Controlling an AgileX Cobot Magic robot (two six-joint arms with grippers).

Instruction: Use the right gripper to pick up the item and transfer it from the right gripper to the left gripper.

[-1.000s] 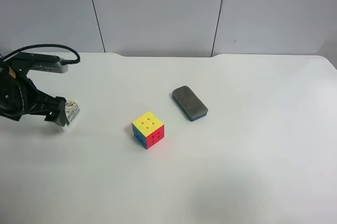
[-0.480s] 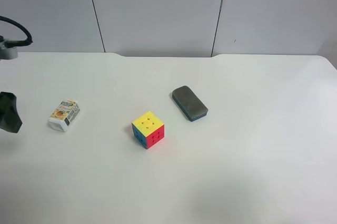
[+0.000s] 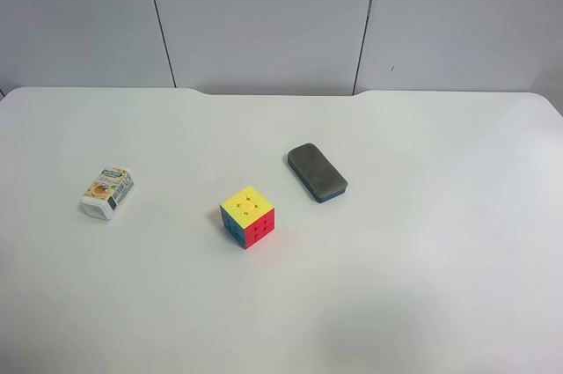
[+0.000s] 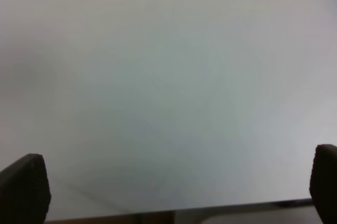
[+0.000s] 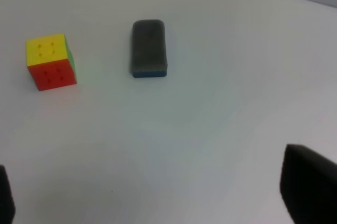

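Nearest us the cube (image 3: 247,216) sits mid-frame, the carton (image 3: 107,192) lies free at left, the eraser (image 3: 317,172) beyond, and both grippers (jaws spread wide, empty) have left the high view, so the handover looks finished.

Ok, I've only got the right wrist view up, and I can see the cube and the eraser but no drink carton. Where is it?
Observer: The carton lies on the table, far toward the exterior high view's left and well apart from the puzzle cube.
Operator: Is anything gripping it?
Observer: No, it sits free. Neither arm shows in the exterior high view.
Operator: And the left tool?
Observer: The left tool is open over bare table and holds nothing.
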